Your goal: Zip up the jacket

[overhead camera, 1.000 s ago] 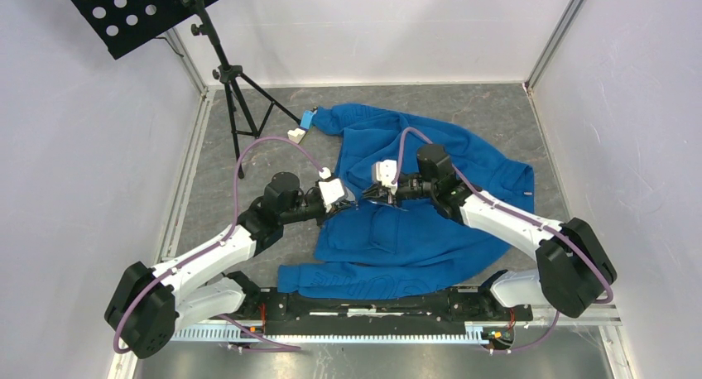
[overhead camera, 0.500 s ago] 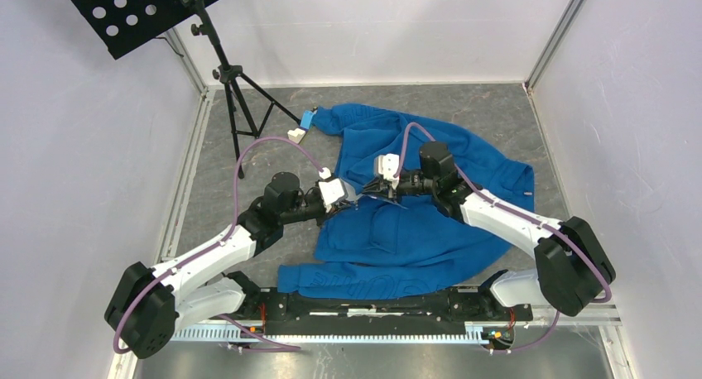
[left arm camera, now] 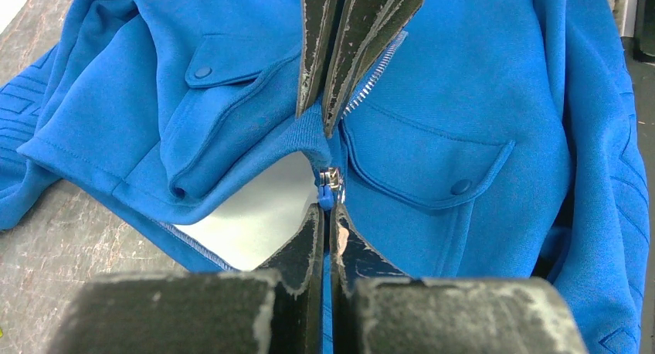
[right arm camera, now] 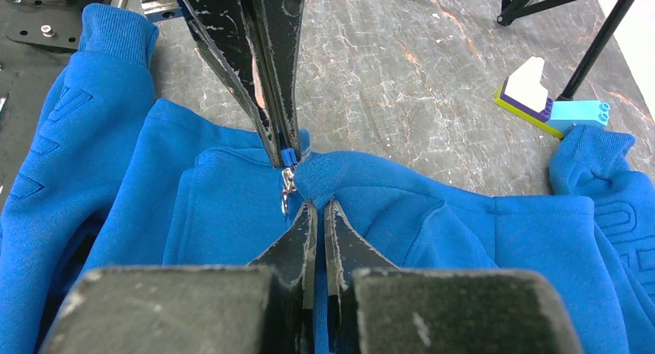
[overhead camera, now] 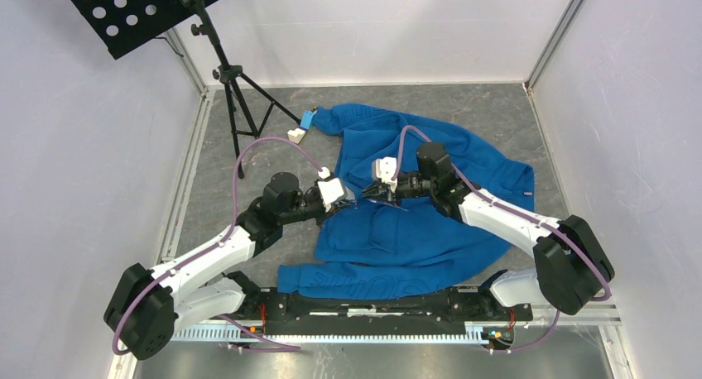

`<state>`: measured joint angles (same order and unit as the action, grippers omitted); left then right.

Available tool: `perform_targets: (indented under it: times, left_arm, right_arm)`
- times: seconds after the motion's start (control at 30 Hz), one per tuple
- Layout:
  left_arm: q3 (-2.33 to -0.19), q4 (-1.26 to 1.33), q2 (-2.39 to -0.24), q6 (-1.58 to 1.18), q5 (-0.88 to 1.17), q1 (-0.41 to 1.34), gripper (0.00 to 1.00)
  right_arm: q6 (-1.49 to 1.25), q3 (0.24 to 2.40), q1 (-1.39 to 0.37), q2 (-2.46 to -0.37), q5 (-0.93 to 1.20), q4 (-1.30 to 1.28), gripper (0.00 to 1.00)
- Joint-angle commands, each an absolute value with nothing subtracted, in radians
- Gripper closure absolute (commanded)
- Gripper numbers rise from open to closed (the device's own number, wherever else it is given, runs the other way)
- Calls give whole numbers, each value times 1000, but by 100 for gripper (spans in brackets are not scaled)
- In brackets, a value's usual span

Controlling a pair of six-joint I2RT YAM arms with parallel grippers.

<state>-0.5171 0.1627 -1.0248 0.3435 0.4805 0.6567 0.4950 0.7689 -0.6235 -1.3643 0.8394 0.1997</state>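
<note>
Zero zipped yet, I reckon: jacket lies spread on surface, slider at hem end. L claw pinches zipper end by slider, R claw nips hem beside it. Whole run left.

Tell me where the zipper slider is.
The zipper slider hangs mid-frame in the left wrist view at the jacket hem, between the left tool below and right tool above.

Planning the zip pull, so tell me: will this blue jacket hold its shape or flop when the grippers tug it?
Likely floppy: the jacket lies creased and bunched, its hem puckering where the right gripper pinches it. Probably not slippery, since the cloth looks soft and matte.
</note>
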Motion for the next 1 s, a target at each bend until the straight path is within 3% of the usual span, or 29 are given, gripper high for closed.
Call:
perform_targets:
  times: [0.0, 0.4, 0.77, 0.97]
  left_arm:
    - [-518, 201, -1013, 383, 484, 653, 98]
    - [-521, 214, -1024, 362, 471, 655, 98]
    - [-510, 261, -1020, 319, 389, 658, 98]
    - [-508, 258, -1025, 300, 480, 664, 98]
  right_arm:
    - [487, 813, -630, -1360, 883, 231, 100]
    - [427, 819, -644, -1382, 912, 269, 100]
    - [187, 855, -663, -1437, 919, 354, 100]
    - [155, 799, -665, -1430, 892, 473, 100]
